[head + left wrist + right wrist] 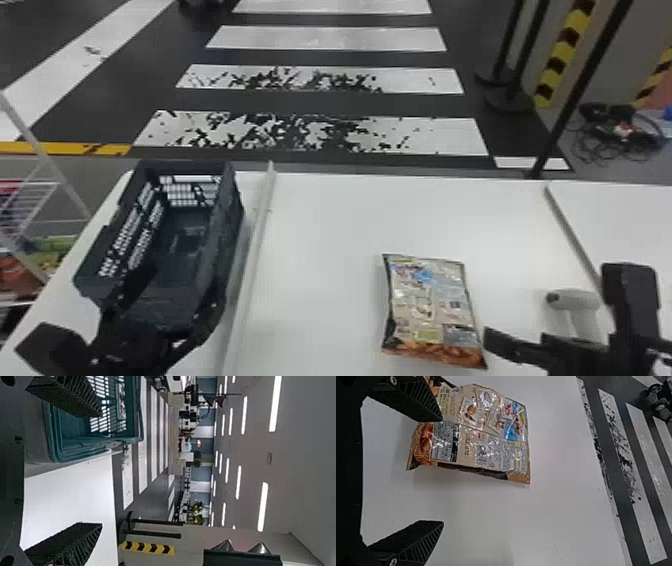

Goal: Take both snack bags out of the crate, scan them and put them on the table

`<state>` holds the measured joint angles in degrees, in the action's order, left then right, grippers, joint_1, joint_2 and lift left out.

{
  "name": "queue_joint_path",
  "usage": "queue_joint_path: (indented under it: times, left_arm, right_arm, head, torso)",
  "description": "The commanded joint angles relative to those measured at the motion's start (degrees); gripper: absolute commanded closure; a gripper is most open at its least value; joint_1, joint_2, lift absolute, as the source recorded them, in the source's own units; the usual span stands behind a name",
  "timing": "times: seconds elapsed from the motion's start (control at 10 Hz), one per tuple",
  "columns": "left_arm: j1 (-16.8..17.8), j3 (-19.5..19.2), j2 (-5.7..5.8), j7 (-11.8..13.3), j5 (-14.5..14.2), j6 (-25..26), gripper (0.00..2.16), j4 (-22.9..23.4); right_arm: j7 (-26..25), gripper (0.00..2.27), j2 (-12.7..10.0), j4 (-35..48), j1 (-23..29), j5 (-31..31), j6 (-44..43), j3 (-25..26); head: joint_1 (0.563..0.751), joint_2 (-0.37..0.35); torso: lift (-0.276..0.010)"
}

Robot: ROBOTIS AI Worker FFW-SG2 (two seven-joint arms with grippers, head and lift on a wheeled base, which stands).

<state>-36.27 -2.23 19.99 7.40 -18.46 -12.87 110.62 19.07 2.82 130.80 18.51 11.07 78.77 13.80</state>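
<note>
The left gripper [172, 292] is at the near end of the dark crate [227, 225], whose inner floor shows. From the left wrist view, this gripper [100, 470] stands open, one finger over the teal crate [93, 449] and the other over white table. A snack bag [431, 310] lies flat on the table, right of the divider. Beside its near right corner is the right gripper [547, 325]. In the right wrist view the right gripper [442, 471] is open with nothing held; one finger overlaps the edge of the bag [474, 443].
A pale handheld scanner [580, 301] is by the right gripper. A raised white divider [254, 250] runs between crate and bag. White table surface [325, 240] surrounds the bag. A wire rack [30, 200] stands left of the table.
</note>
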Motion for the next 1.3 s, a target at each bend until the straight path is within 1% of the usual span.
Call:
queue_joint_path:
  times: [0.0, 0.2, 0.4, 0.6, 1.1, 1.2]
  left_arm:
    - [0.0, 0.0, 0.05, 0.0, 0.0, 0.0, 0.0, -0.1]
    - [0.0, 0.0, 0.05, 0.0, 0.0, 0.2, 0.0, -0.2]
    - [0.0, 0.0, 0.05, -0.1, 0.0, 0.2, 0.0, -0.4]
    - [0.0, -0.1, 0.05, -0.1, 0.0, 0.2, 0.0, -0.5]
    - [0.0, -0.1, 0.05, -0.1, 0.0, 0.2, 0.0, -0.6]
    - [0.0, -0.1, 0.14, -0.1, 0.0, 0.2, 0.0, -0.6]
  right_arm:
    - [0.1, 0.07, -0.1, -2.0, -0.4, 0.3, -0.6, -0.6]
    - [2.2, 0.07, -0.4, -5.8, -1.6, 1.9, -1.6, -0.9]
    - [3.0, 0.07, -0.6, -8.9, -3.0, 3.0, -2.2, -1.1]
    - [3.2, 0.07, -0.6, -11.7, -4.0, 3.1, -2.7, -1.3]
    - [3.8, 0.09, -0.6, -17.4, -6.6, 2.6, -3.0, -2.2]
    - [3.8, 0.19, -0.6, -18.5, -7.0, 2.4, -3.0, -2.4]
  head:
    - [0.695, 0.047]
    - [0.695, 0.061]
    - [0.695, 0.087]
    - [0.695, 0.104]
    - [0.695, 0.115]
    - [0.695, 0.117]
  torso:
    - [-0.092]
    - [-0.092]
    - [-0.092]
    - [-0.092]
    - [-0.092]
    - [-0.092]
